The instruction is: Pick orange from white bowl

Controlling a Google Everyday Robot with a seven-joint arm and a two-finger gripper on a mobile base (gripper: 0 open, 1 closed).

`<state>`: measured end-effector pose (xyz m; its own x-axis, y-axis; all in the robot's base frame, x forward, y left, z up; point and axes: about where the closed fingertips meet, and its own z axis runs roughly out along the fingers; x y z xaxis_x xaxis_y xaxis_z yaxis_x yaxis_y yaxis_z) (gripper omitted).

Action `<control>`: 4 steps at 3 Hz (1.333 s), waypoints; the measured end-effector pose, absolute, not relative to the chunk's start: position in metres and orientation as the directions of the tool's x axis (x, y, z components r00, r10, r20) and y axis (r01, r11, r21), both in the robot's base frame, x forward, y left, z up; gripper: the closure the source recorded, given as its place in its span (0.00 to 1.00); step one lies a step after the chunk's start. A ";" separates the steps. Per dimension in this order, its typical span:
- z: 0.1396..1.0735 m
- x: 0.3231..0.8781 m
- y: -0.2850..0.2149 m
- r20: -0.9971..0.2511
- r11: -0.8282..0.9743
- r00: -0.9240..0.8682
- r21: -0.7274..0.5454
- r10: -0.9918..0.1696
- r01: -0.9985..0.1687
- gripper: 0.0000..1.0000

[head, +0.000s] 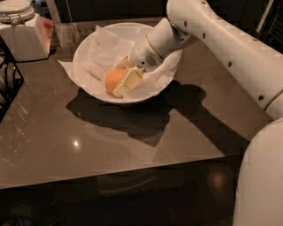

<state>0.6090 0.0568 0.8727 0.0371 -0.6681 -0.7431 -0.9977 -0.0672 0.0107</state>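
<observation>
The orange [110, 79] lies in the white bowl [78, 49], left of centre, on crinkled white paper [104, 48]. The bowl stands at the back of the dark grey table [132, 137]. My gripper [120, 78] reaches down into the bowl from the right and is open. One cream finger [128, 80] lies in front of the orange and the other sits behind it, so they straddle its right side. The orange rests on the paper.
A white box-shaped lidded jar [17, 9] stands at the back left, with a clear glass [66, 31] beside the bowl. A black wire rack [8, 86] is at the left edge. My white arm [230, 48] crosses the right side.
</observation>
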 end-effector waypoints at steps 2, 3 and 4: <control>0.869 0.610 0.049 -0.737 -0.035 0.027 -0.004 -0.675 -0.999 0.57; 0.874 0.609 0.045 -0.747 -0.028 0.040 -0.028 -0.664 -0.999 0.80; 0.890 0.604 0.041 -0.766 -0.049 0.063 -0.041 -0.639 -0.998 0.99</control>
